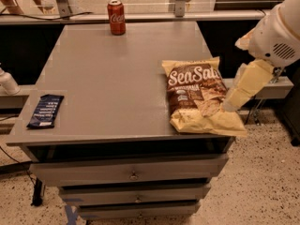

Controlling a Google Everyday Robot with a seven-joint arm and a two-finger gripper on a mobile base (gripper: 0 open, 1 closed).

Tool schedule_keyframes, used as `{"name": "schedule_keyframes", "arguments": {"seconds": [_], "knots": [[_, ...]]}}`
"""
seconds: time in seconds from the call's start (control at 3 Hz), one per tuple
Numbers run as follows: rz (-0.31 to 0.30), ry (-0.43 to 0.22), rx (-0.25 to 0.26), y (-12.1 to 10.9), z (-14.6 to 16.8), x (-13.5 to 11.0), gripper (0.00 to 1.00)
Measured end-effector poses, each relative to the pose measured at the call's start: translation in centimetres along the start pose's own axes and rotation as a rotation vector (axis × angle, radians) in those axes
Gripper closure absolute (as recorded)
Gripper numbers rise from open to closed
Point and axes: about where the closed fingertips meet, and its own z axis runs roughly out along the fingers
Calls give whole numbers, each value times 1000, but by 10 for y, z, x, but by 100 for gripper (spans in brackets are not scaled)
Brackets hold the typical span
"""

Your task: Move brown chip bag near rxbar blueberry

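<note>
The brown chip bag (199, 95) lies flat at the right front corner of the grey table (112, 83), its pale yellow lower end hanging over the edge. The rxbar blueberry (45, 110) lies flat near the table's left front edge, far from the bag. My gripper (233, 103) comes in from the right on the white arm and points down-left. Its cream-coloured tip is just at the bag's right edge, beside the lower half. Whether it touches the bag is unclear.
A red soda can (116, 17) stands upright at the table's back edge, left of centre. Drawers (133, 175) sit under the tabletop. A white object (7, 82) is off the table's left side. Speckled floor lies to the right.
</note>
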Motion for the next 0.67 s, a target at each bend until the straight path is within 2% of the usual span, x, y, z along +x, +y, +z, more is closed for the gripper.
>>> {"name": "schedule_keyframes", "arguments": {"seconds": [0.33,0.67], "knots": [[81,-101,-74,-16,43,-23,0],[160,-160,-102,-33,76,-29,0]]}}
